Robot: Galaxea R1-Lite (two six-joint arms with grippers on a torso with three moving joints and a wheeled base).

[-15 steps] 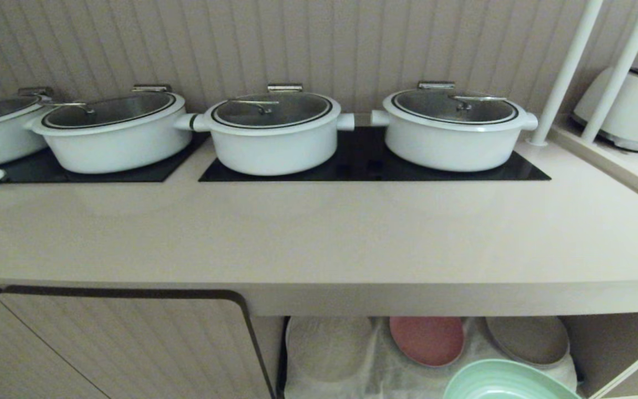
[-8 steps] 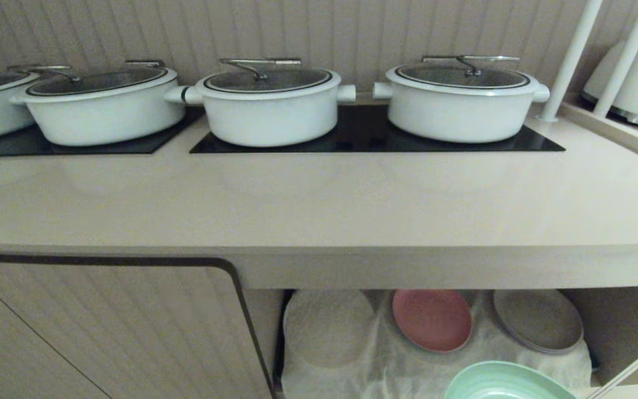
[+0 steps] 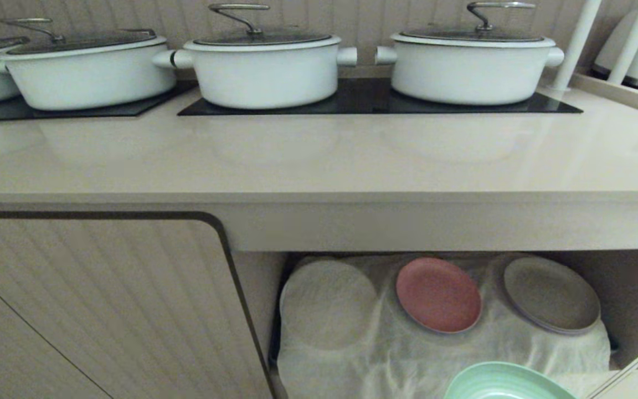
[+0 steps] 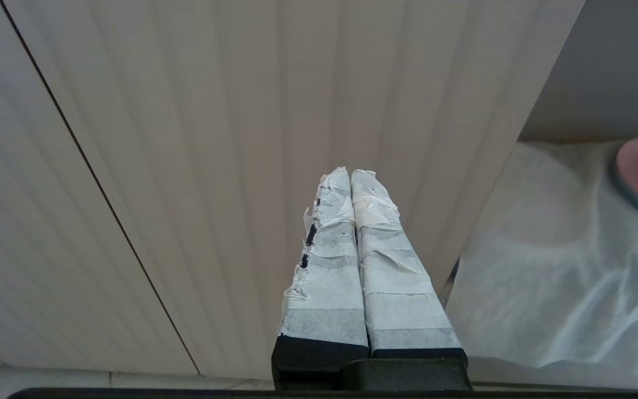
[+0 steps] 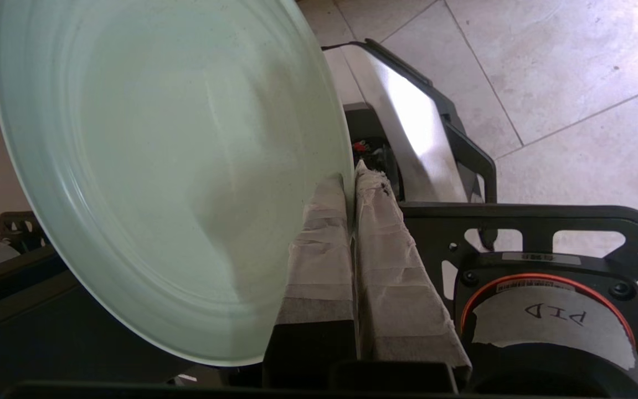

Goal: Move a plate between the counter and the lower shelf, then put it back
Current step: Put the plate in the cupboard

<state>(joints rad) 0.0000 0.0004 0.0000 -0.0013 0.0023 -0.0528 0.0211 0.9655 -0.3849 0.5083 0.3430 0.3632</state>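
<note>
Your right gripper (image 5: 350,185) has its taped fingers pinched on the rim of the mint-green plate (image 5: 169,166). In the head view you see only the plate's top arc (image 3: 510,382), cut off by the bottom edge, in front of the lower shelf (image 3: 446,354); the gripper itself is out of that view. The counter (image 3: 319,160) above carries 4 white pots, the leftmost cropped. Your left gripper (image 4: 350,177) is pressed closed and empty, facing the ribbed cabinet door (image 4: 214,138).
</note>
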